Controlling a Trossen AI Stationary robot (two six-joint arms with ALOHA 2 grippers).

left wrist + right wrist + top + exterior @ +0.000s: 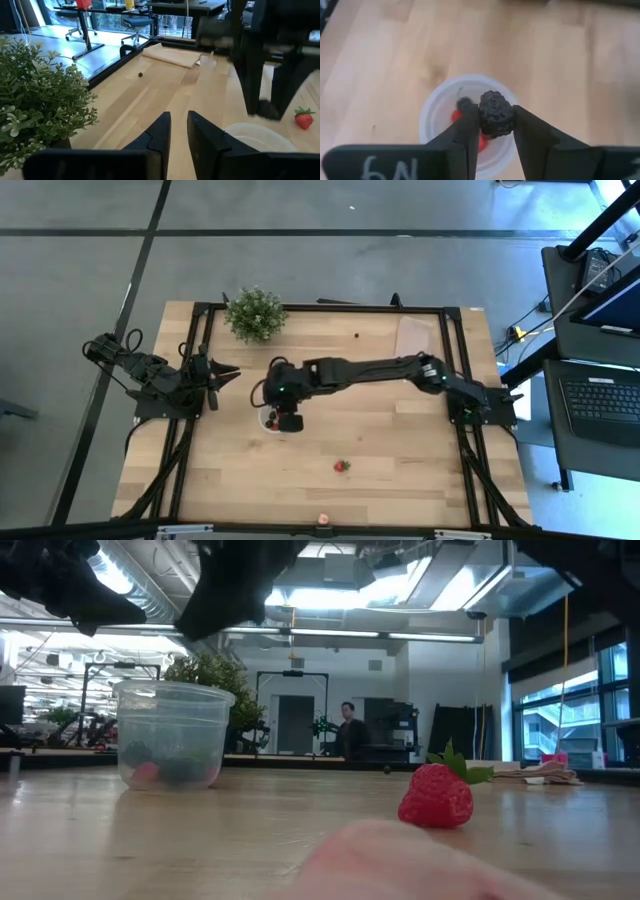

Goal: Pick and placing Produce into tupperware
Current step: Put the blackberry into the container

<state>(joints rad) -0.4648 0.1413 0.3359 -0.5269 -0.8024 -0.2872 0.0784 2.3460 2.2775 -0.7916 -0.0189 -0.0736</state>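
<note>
The tupperware [270,420] is a small round translucent cup standing on the wooden table; in the low view, the tupperware [172,735] holds a red fruit and a dark one. My right gripper [495,117] hangs right above the cup [440,115], shut on a dark bumpy berry [496,114]. A red strawberry [342,466] with a green top lies loose toward the near edge, also clear in the low view [437,795]. A tiny dark berry [356,335] lies near the far edge. My left gripper [225,373] is nearly shut at the table's left, beside the cup. My right gripper pinches the dark berry by its two sides [482,117] between its two fingers. The fingers point down from above. The berry is lifted clear, over the cup's open mouth.
A bushy green potted plant [254,313] stands at the far left of the table, close to my left gripper. A flat beige sheet [415,332] lies at the far right. A pale pink fruit [323,520] sits at the near edge. Black frame rails border the table.
</note>
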